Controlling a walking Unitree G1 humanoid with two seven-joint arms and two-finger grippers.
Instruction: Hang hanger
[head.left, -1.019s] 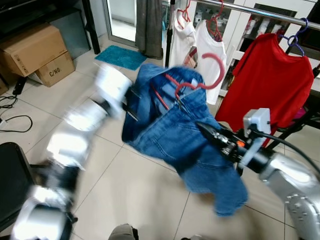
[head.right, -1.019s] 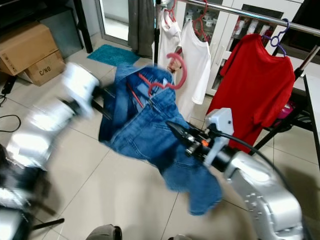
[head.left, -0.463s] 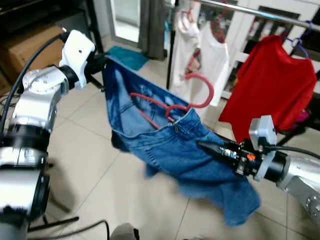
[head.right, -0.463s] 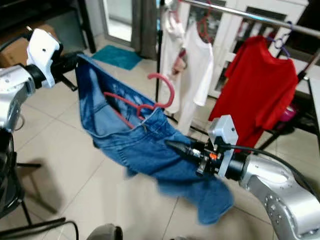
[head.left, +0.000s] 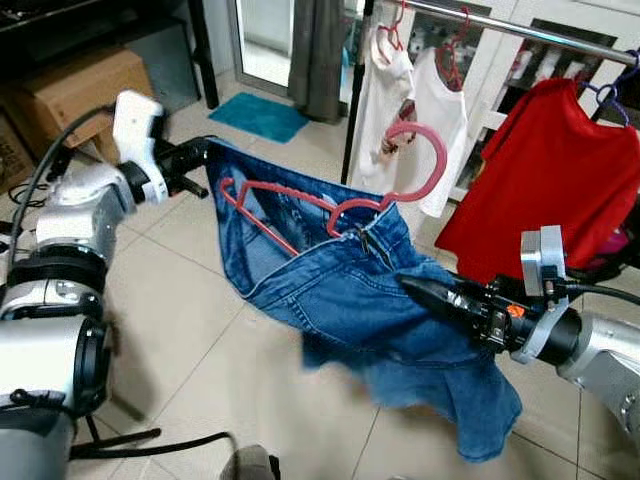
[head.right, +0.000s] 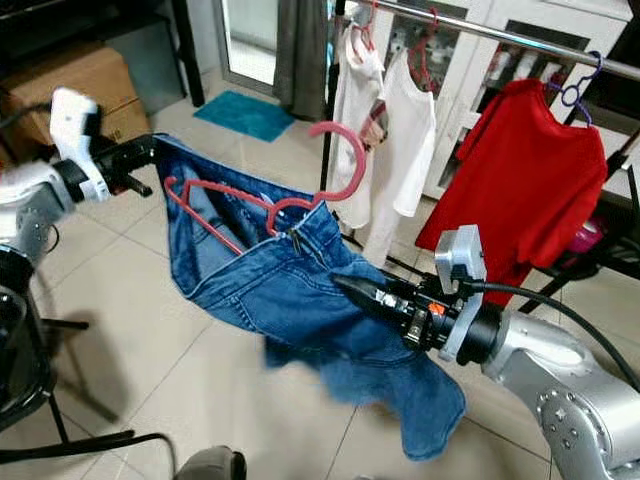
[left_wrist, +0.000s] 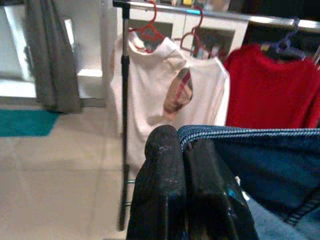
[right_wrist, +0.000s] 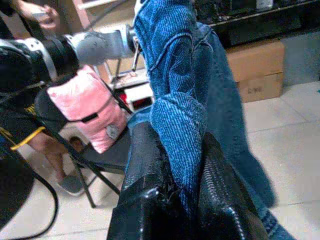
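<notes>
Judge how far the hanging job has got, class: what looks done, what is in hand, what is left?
Done: the pink plastic hanger sits in the blue denim jeans. In hand: the left gripper pinches the waistband and the right gripper the denim below it, spreading the jeans below the silver clothes rail. Left: lifting the hook onto that rail, beside the red T-shirt.

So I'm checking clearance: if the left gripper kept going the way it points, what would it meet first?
Probably the white shirts on the rack, though depth is unclear; the left gripper is shut on the jeans.
</notes>
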